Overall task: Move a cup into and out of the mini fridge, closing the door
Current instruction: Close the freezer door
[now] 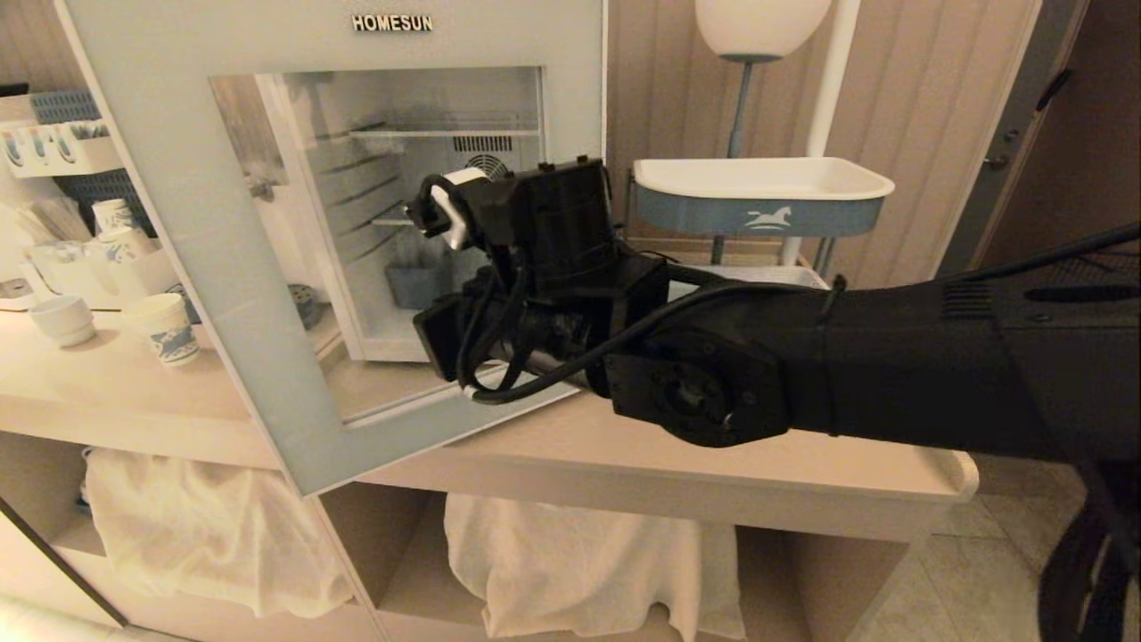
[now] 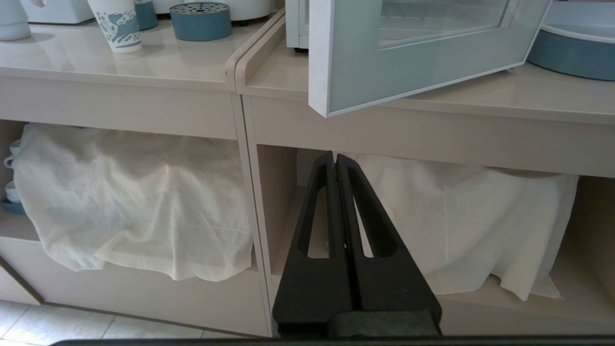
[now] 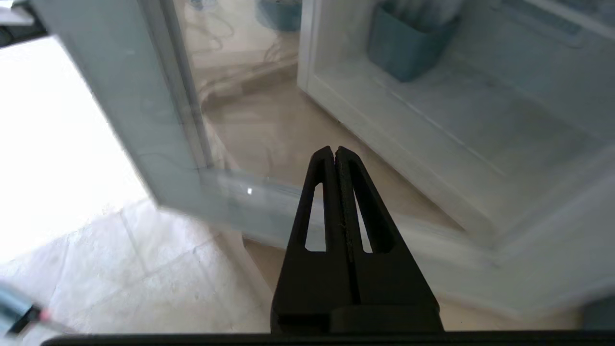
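The mini fridge [image 1: 463,98] stands on the counter with its glass door [image 1: 187,232] swung out toward me. My right arm [image 1: 802,357] reaches in from the right, across the door's outer face. My right gripper [image 3: 335,150] is shut and empty, its tips close to the door's [image 3: 158,144] lower rail; I cannot tell if they touch. Through the glass I see the fridge floor [image 3: 480,125]. A tall patterned paper cup [image 1: 111,217] stands at the counter's back left, partly hidden. My left gripper [image 2: 335,155] is shut and empty, parked low before the shelves, below the door's [image 2: 408,72] corner.
A short patterned cup [image 1: 168,328] and a white mug [image 1: 62,319] stand left of the door. A blue container [image 1: 412,285] sits inside the fridge. A white and blue tray [image 1: 758,201] stands to the right. White cloths [image 1: 205,526] fill the shelves below.
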Controlling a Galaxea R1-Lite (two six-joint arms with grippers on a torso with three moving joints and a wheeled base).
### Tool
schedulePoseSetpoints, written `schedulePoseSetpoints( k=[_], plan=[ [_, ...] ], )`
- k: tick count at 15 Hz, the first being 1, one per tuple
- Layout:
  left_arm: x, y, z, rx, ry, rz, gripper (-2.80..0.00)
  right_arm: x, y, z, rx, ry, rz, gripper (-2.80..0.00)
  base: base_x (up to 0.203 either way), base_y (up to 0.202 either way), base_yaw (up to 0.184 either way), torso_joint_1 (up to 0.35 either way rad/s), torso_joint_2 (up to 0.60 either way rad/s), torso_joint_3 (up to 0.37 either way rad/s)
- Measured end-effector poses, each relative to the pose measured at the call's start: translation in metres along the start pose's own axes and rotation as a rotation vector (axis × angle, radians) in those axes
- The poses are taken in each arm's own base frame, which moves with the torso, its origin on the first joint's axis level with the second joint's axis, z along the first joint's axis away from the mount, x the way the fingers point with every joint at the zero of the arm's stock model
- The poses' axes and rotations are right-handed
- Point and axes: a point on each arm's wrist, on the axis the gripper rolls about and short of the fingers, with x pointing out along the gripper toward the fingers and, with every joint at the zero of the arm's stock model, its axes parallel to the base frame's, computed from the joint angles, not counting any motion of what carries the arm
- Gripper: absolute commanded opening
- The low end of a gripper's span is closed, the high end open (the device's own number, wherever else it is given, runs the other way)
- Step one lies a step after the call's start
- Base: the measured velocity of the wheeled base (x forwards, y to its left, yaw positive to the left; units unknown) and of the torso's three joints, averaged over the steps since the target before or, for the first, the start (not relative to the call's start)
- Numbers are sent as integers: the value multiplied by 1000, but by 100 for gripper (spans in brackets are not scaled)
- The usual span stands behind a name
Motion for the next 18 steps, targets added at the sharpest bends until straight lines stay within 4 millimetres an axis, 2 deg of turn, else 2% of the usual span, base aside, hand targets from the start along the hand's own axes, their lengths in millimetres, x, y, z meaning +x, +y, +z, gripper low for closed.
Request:
schedulePoseSetpoints(
  k=[4,6,9,12,14,16,18],
  plan=[
    [0,0,0,0,0,0,-280,-73,-15,27,20,-5,-24,-280,0,0,0,0,0,0],
    [0,0,0,1,0,-1,-280,-127,-38,46,42,-35,-102,-280,0,0,0,0,0,0],
    [0,0,0,3,0,-1,-280,-224,-80,64,94,-87,-243,-280,0,0,0,0,0,0],
    [0,0,0,3,0,-2,-280,-304,-115,54,150,-116,-416,-280,0,0,0,0,0,0],
    [0,0,0,3,0,-2,-280,-349,-128,40,194,-144,-569,-280,0,0,0,0,0,0],
    [0,0,0,3,0,-1,-280,-393,-123,23,232,-189,-663,-280,0,0,0,0,0,0],
    [0,0,0,2,0,-2,-280,-432,-97,-1,260,-225,-670,-280,0,0,0,0,0,0]
  ],
)
